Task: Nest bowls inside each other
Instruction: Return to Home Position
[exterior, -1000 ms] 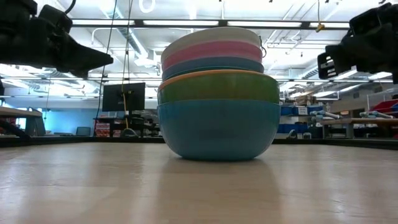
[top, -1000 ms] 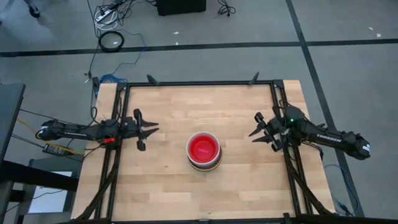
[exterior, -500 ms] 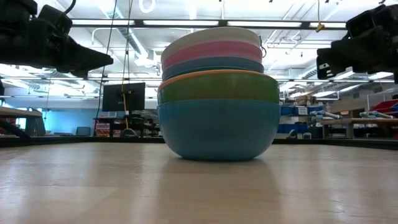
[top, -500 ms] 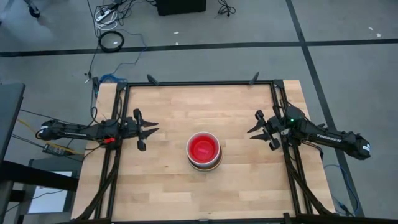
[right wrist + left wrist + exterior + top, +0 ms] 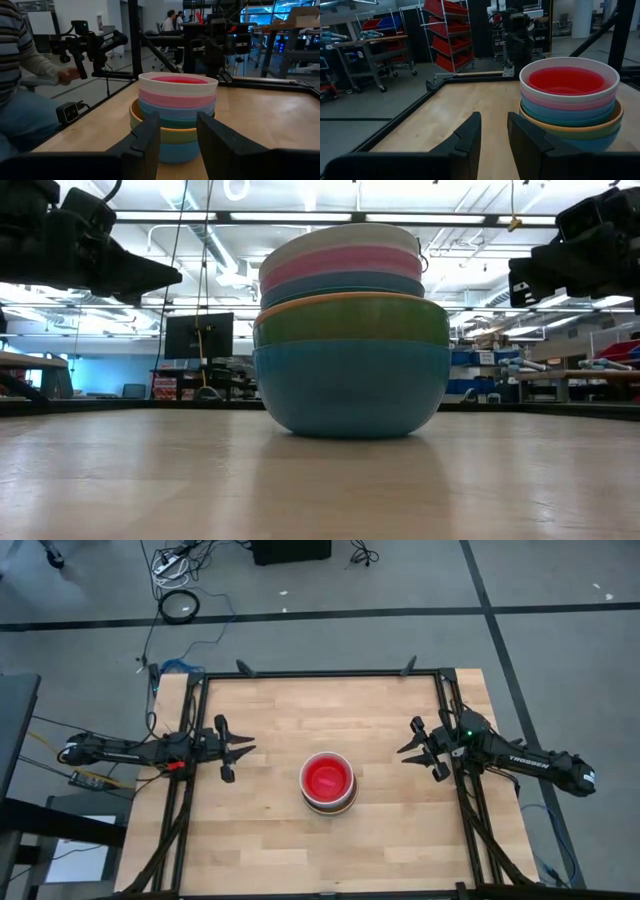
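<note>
The bowls stand nested in one stack at the table's middle. From the side a teal bowl sits with its base on the wood. Above it show green, orange, blue, pink and white rims. The innermost bowl is red. My left gripper hovers level near the left edge, pointing at the stack, open and holding nothing. My right gripper hovers level near the right edge, also open and holding nothing. Both are well clear of the stack.
A black frame rail runs around the wooden table. Bare wood lies on every side of the stack. A seated person holds a handle beyond the table's near edge. Racks with red bins stand in the room.
My right gripper has swung a little toward the table's far edge. Its opening is unchanged. The bowls and my left gripper have kept still.
</note>
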{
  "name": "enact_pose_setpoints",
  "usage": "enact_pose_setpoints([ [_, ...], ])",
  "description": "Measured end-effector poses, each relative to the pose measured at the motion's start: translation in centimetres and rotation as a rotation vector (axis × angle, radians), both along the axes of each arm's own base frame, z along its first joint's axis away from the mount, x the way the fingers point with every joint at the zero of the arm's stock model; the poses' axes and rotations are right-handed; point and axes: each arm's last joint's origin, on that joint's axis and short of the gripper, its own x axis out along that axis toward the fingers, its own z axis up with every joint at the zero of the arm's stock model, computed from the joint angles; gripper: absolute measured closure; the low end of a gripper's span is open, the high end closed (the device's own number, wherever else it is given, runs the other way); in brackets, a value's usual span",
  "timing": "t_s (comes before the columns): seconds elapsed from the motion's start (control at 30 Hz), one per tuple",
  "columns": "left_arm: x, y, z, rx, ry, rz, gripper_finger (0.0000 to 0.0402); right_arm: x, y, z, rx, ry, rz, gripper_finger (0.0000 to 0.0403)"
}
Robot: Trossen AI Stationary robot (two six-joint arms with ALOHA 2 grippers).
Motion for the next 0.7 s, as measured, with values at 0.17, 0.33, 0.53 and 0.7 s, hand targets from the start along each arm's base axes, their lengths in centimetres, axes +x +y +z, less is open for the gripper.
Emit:
enact_pose_setpoints([
  [0.17,0.0,0.0,0.0,0.000,0.000,0.000,0.0298,0.0,0.0,0.0,-0.012,-0.004,-0.001,0.0284],
  [0.33,0.0,0.0,0.0,0.000,0.000,0.000,0.0298,0.0,-0.2,0.1,-0.146,-0.051,-0.071,0.0286],
  [0.53,0.0,0.0,0.0,0.000,0.000,0.000,0.0298,0.0,-0.1,0.5,-0.090,-0.069,-0.061,0.0284],
  [0.7,0.0,0.0,0.0,0.000,0.000,0.000,0.0298,-0.3,0.4,2.0,0.075,-0.148,0.092,0.0286],
])
